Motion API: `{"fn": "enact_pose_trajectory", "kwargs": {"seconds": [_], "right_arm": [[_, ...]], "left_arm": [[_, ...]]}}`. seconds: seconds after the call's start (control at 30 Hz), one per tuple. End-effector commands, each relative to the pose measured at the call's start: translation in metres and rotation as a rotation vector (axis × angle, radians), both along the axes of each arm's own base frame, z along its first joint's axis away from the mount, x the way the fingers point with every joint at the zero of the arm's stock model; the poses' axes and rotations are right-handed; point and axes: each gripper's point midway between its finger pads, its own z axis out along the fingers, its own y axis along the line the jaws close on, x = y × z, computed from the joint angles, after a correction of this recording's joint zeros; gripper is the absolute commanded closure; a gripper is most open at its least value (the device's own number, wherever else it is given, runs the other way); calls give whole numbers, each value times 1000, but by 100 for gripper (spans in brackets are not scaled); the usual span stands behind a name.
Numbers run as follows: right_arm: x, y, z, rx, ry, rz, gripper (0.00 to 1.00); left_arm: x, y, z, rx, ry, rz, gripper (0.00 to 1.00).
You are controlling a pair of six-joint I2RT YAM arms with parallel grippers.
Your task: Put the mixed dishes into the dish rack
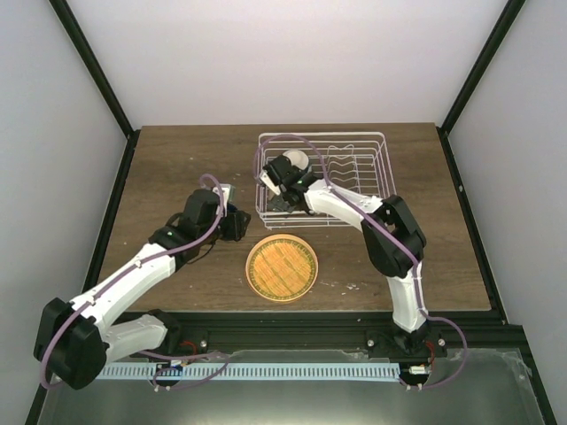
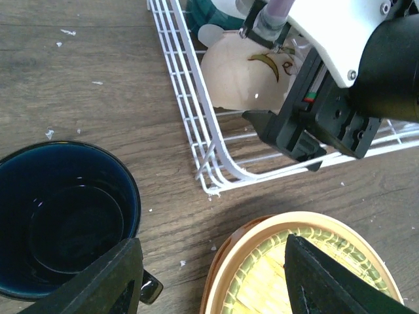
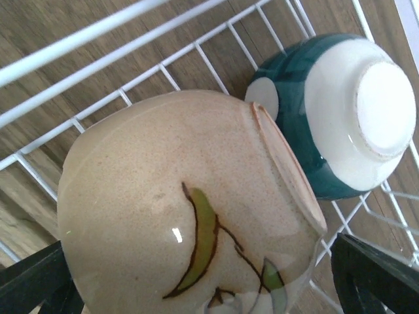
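Right pincer [image 3: 203, 288]: open around cream speckled ceramic bowl [image 3: 183, 216], tilted inside white wire dish rack [image 1: 323, 135], just beside upturned teal-and-white bowl [image 3: 334, 118] | left pincer [image 2: 211, 252]: spread wide, nothing held, above dark blue ceramic cup [image 2: 65, 222] and round orange woven-pattern plate [image 1: 281, 266], both set on wooden table [image 1: 177, 159] outside rack.

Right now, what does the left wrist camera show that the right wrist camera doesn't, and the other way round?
Only the left wrist view shows the dark blue cup standing on the table, the orange plate near the rack corner, and the right arm reaching over the rack. Only the right wrist view clearly shows the teal bowl and its white underside, next to the cream bowl. Both show that cream bowl with its leaf drawing, inside the white wire rack, over the wooden tabletop.
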Motion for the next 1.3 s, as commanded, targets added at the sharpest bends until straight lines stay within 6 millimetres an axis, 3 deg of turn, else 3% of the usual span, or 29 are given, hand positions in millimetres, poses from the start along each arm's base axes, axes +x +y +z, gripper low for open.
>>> {"fn": "enact_pose_trajectory", "kwargs": {"seconds": [0.0,0.53,0.77,0.93,1.27], "right_arm": [[39,-26,-15,93,26,-20,0],[55,-32,-20,92,-65,-75,0],[62,-36,-10,87,-120,-95,1],[62,-36,-4,88,-134,-89,8],[71,-41,12,77,-206,-116,7]], "left_arm": [[9,-9,18,-34,-45,-24,38],[12,-12,12,-31,-30,-31,38],[12,-12,11,-32,-29,-31,39],[11,-12,10,-33,-27,-30,38],[11,-13,10,-38,-27,-30,39]]}}
